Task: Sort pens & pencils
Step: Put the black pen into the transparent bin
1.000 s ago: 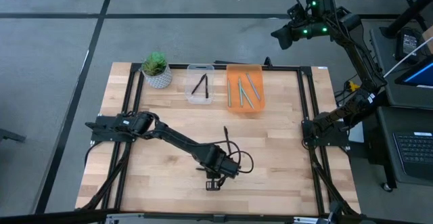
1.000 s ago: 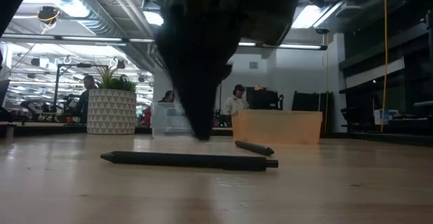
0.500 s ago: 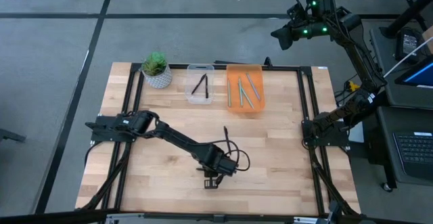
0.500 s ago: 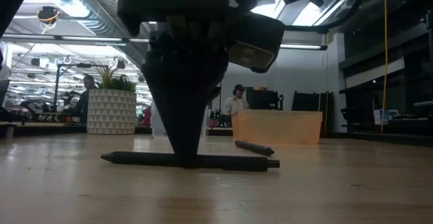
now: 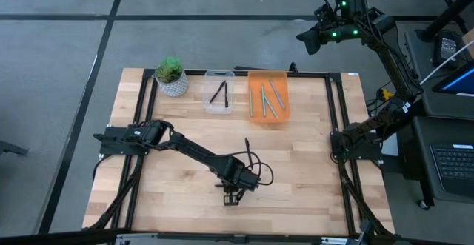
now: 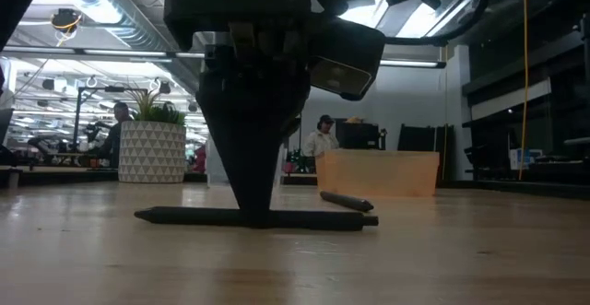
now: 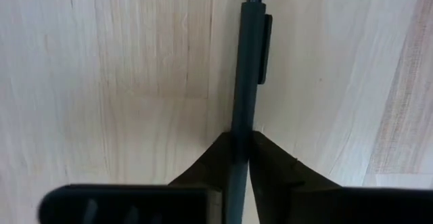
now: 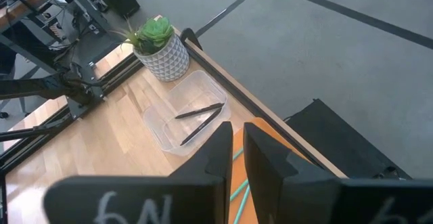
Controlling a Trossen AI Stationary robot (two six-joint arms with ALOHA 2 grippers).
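My left pincer (image 5: 232, 198) sits low on the near middle of the wooden surface (image 5: 178, 126), tips down, clenched on a black pen (image 7: 245, 102). The left wrist view shows the two fingertips (image 7: 215, 158) pressed to either side of the barrel, clip showing on the right side, pen lying flat on the wood. In the low view the same pen (image 6: 184, 216) runs level along the surface with the dark pincer (image 6: 253, 208) coming down onto its middle. From above the pen is almost wholly hidden under the pincer.

A second black pen (image 6: 347, 199) lies a little farther back on the surface, angled; the high view shows it as a short dark stroke (image 5: 246, 146) beside the arm's cable.

Containers at the far edge: a clear tray (image 5: 208, 105) holds two black pens (image 5: 219, 93), crossed; the right wrist view gives them best (image 8: 199, 119). Just beside it, an orange tray (image 5: 255, 77) holds four teal-green pencils (image 5: 267, 99). The low view shows only the orange tray's wall (image 6: 378, 171), contents hidden.

A potted plant (image 5: 171, 75) stands left of the clear tray.

My right pincer (image 5: 305, 38) hangs well off the surface, past the far right corner; its fingers (image 8: 220, 158) show a narrow gap between them, holding nothing.

People show dimly in the room beyond, low view only.
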